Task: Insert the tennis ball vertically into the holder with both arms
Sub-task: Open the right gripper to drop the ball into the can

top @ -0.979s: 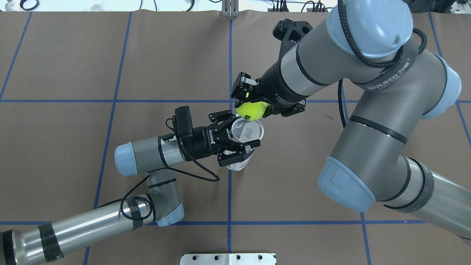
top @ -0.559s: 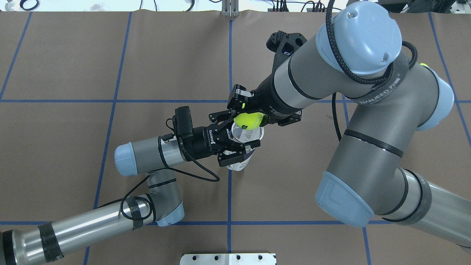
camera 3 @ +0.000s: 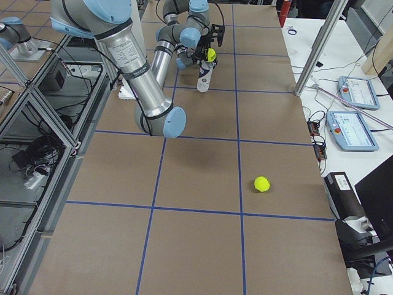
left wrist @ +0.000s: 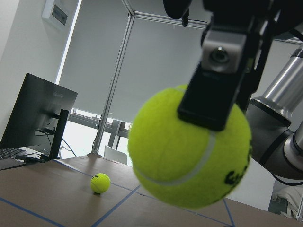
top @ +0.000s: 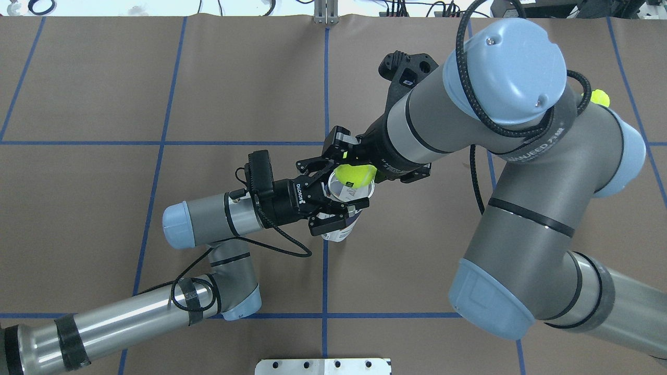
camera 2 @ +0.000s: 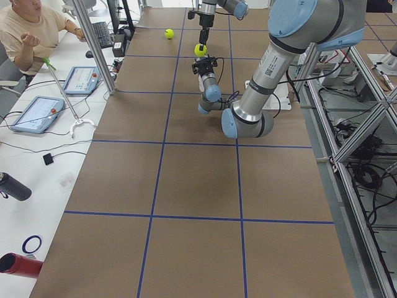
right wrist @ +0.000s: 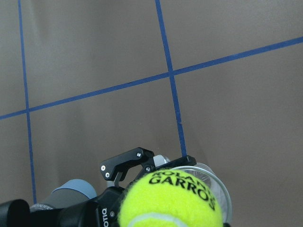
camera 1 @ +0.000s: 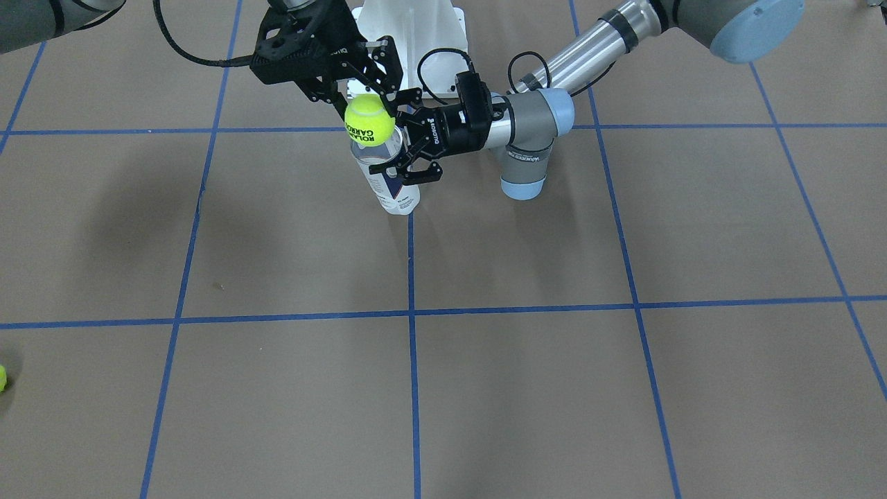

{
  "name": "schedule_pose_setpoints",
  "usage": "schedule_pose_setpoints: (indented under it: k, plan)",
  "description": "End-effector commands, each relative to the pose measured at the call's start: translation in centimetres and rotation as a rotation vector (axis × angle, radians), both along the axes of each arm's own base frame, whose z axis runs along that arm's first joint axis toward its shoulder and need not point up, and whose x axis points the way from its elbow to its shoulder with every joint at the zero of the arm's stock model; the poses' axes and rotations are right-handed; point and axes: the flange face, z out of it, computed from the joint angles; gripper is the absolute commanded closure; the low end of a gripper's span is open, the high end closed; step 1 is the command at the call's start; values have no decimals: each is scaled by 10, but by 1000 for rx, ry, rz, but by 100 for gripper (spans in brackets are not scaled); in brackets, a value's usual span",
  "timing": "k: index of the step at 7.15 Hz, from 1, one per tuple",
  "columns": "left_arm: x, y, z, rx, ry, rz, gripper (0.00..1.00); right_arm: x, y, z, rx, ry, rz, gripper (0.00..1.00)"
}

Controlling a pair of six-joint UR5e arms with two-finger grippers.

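The tennis ball point(camera 1: 369, 121), bright yellow with black lettering, hung right over the open mouth of the can point(camera 1: 397, 188). Its underside sat about level with the rim; whether it touched the plastic could not be told. The right hand point(camera 1: 368, 102) came down from above and had the ball pinched between its two black fingers, one on either side.

The can stood upright on the counter point(camera 1: 624, 381), clear at the top with a white and navy label lower down, its base beside one of the blue lines point(camera 1: 410, 277). The left hand point(top: 340, 194) reached in sideways, level with the counter, and its fingers were closed round the can's upper part, one on each side, holding it upright.

A white pedestal point(camera 1: 416, 28) stood just behind the two hands, at the robot's edge of the counter. A second ball point(camera 3: 262, 183) lay on the counter well apart from the can, towards the end on the robot's right. Past the counter's far edge a person point(camera 2: 28, 31) in a light shirt sat at a side bench with two tablets point(camera 2: 36, 113) lying on it.
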Motion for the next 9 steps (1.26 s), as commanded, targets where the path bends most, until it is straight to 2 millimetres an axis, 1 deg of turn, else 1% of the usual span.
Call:
schedule_pose_setpoints:
  k: [1, 3, 4, 6, 9]
  plan:
    - [0, 0, 0, 1, 0, 1, 42, -3, 3, 0, 6, 3, 1, 0]
    - [1, 1, 0, 0, 0, 1, 42, -2, 4, -3, 10, -2, 1, 0]
    - [0, 0, -2, 1, 3, 0, 39, 3, 7, -6, 17, -14, 1, 0]
    - [-1, 0, -2, 1, 5, 1, 30, 4, 8, -5, 17, -14, 1, 0]
    - [-2, 1, 0, 1, 5, 1, 27, 5, 8, -6, 18, -15, 1, 0]
